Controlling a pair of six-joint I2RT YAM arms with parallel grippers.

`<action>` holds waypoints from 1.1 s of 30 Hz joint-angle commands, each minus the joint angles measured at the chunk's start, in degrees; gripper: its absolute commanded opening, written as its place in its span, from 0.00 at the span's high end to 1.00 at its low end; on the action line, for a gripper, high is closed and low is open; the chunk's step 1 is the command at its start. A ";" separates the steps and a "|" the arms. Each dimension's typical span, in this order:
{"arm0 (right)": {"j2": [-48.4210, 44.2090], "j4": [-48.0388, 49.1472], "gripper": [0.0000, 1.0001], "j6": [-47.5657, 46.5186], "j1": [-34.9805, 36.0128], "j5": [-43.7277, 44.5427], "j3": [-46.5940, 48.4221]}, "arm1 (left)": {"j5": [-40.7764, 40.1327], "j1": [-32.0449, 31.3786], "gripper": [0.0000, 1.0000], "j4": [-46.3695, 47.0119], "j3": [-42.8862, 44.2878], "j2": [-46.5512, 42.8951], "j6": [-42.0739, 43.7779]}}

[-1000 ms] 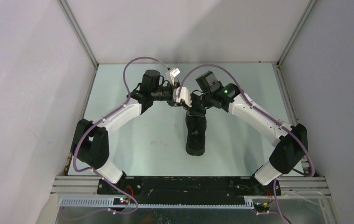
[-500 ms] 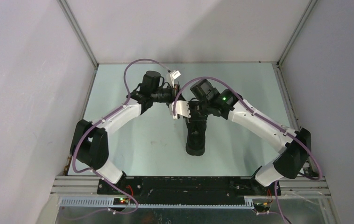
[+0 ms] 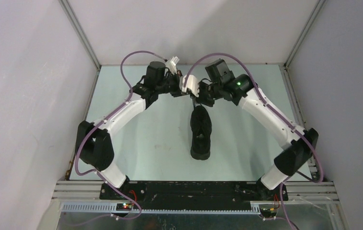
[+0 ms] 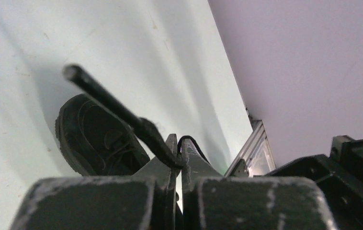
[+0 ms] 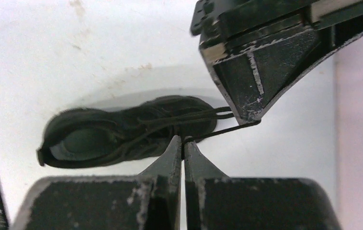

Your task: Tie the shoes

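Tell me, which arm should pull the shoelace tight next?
Probably right. The right claw, shut on a lace, sits just above the shoe. The left claw pinches lace too, but farther aside, with a loose end sticking out.

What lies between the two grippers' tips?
A straight black lace, running from the right gripper to the left gripper. The right wrist view shows it.

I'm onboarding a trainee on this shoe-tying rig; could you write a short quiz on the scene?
1. True or false: the left pincer is shut on a lace.
2. How many shoes lie on the table? A one, B two, C three.
3. Fill in: the right pincer meets the left near the shoe's ___ end, reckoned from the arm bases.
Key: 1 true; 2 A; 3 far.
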 commanded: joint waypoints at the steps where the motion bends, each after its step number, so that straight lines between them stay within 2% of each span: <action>1: 4.73 -10.81 1.00 16.78 -0.72 -23.76 6.13 | -18.34 4.14 1.00 6.32 -0.66 3.01 -4.34; 6: 6.71 -8.13 1.00 22.53 -1.90 -31.00 4.38 | -17.93 4.24 1.00 8.84 -2.02 2.80 -5.47; 11: 8.54 -8.24 1.00 21.36 0.32 -29.37 4.55 | -16.91 4.75 1.00 10.76 -1.42 2.95 -5.75; 18: 9.65 -9.70 1.00 24.25 0.82 -31.98 6.98 | -15.81 4.84 1.00 11.77 -1.40 3.34 -4.78; 22: 9.58 -11.15 1.00 24.44 -0.01 -32.55 7.97 | -14.65 4.79 1.00 13.02 -2.12 3.02 -4.49; 27: 11.87 -13.46 1.00 26.70 -3.00 -35.99 13.60 | -12.73 4.85 1.00 14.32 -3.36 2.80 -4.54; 31: 11.75 -14.11 1.00 26.47 -0.97 -37.74 11.51 | -12.12 4.85 1.00 14.96 -4.51 2.47 -4.48; 33: 11.20 -13.94 1.00 24.60 1.13 -35.71 9.44 | -12.21 4.85 1.00 14.90 -4.66 2.30 -4.39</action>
